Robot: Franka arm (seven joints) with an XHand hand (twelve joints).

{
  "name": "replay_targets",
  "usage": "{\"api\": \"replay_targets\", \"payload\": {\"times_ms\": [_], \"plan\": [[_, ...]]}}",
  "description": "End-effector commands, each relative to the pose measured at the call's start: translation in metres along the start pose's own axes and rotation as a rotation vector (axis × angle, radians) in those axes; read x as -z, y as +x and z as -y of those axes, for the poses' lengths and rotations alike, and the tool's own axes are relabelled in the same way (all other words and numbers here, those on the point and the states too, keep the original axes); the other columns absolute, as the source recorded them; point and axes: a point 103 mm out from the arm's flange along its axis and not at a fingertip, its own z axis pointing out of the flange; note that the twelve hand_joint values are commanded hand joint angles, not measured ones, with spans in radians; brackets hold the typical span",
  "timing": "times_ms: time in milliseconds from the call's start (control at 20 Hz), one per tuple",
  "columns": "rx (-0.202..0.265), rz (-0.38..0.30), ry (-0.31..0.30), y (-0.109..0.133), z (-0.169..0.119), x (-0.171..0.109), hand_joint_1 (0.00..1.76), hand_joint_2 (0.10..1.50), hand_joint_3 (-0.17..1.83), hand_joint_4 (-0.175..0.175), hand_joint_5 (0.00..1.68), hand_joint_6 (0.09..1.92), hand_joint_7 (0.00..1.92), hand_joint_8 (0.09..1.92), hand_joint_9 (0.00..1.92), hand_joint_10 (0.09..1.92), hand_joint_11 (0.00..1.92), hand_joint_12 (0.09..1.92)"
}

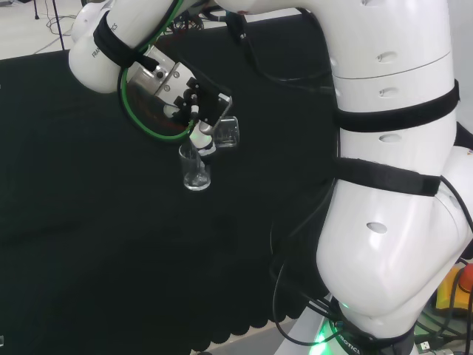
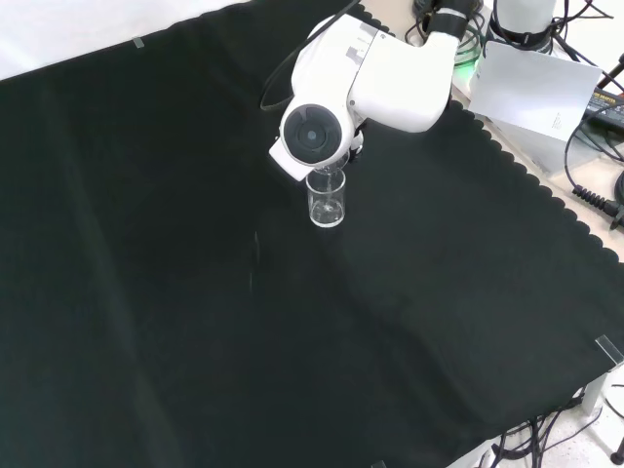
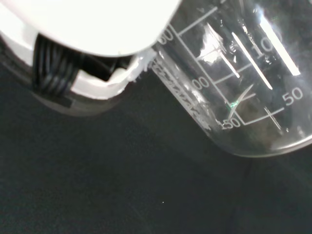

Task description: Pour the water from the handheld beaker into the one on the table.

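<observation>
**Beaker tipped over its twin as the pour goes on**

I hold the handheld beaker (image 1: 228,132) tilted above the beaker on the table (image 1: 196,168), mouth downward toward the lower glass, so that whatever runs out should fall inside it and not onto the black cloth (image 1: 89,222). My hand (image 1: 198,103) is closed around the tipped glass, fingers curled on its wall. Seen from the wrist, the held glass lies steeply on its side, graduation marks slanting and base raised. I see no pool of water left in it there, so I judge the pour to be nearly or wholly done, though clear glass makes that hard to swear to.

The receiving beaker stands upright near the middle of the cloth. In the front view it sits (image 2: 327,198) just below the round grey cap of my own arm's link (image 2: 314,136).

My arm reaches out over the bench and bends down, wrist rolled over to tip the glass. A green cable loop (image 1: 140,122) hangs beside the wrist. Whether water lies in the lower beaker I cannot tell.
</observation>
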Motion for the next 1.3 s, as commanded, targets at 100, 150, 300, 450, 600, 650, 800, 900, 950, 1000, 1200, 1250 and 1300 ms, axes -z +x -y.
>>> {"api": "replay_targets", "payload": {"times_ms": [100,150,300,450,600,650,800,900,950,1000,1200,1250,1300], "plan": [[-0.002,0.025,0.008,-0.001,-0.001,-0.002,1.34,0.44,0.94,-0.124,1.4,0.45,1.53,0.47,1.78,0.11,1.45,0.67],[-0.004,0.03,0.011,0.001,0.0,0.0,1.34,0.44,0.94,-0.124,1.4,0.45,1.53,0.47,1.78,0.11,1.45,0.67],[-0.003,0.016,0.014,-0.003,0.0,-0.004,1.34,0.44,0.94,-0.123,1.4,0.45,1.53,0.46,1.78,0.11,1.45,0.67],[-0.004,0.031,0.018,-0.007,0.0,-0.007,1.34,0.44,0.94,-0.123,1.4,0.45,1.53,0.46,1.78,0.11,1.45,0.67],[-0.012,0.046,0.026,0.0,0.0,-0.001,1.34,0.44,0.93,-0.123,1.4,0.45,1.53,0.46,1.78,0.11,1.45,0.67],[-0.012,0.049,0.028,0.003,0.0,0.002,1.34,0.44,0.93,-0.122,1.4,0.45,1.53,0.46,1.78,0.11,1.45,0.67],[-0.012,0.054,0.032,0.009,0.001,0.007,1.34,0.44,0.93,-0.121,1.4,0.45,1.53,0.46,1.78,0.11,1.45,0.67],[-0.005,0.036,0.029,-0.001,0.0,-0.002,1.34,0.44,0.93,-0.121,1.4,0.45,1.53,0.46,1.78,0.11,1.45,0.67],[-0.006,0.037,0.03,-0.002,0.0,-0.003,1.34,0.44,0.93,-0.12,1.4,0.45,1.53,0.46,1.78,0.11,1.45,0.67],[-0.009,0.042,0.033,0.0,0.0,-0.002,1.34,0.44,0.93,-0.12,1.4,0.45,1.53,0.46,1.78,0.11,1.45,0.67],[-0.01,0.044,0.032,-0.001,0.0,-0.003,1.34,0.44,0.93,-0.119,1.4,0.45,1.53,0.46,1.78,0.11,1.45,0.67],[-0.011,0.048,0.032,0.001,0.0,-0.001,1.34,0.44,0.93,-0.119,1.4,0.45,1.53,0.46,1.78,0.11,1.45,0.67],[-0.012,0.051,0.032,0.003,0.0,0.002,1.34,0.44,0.93,-0.119,1.4,0.45,1.53,0.46,1.78,0.11,1.45,0.67]]}}
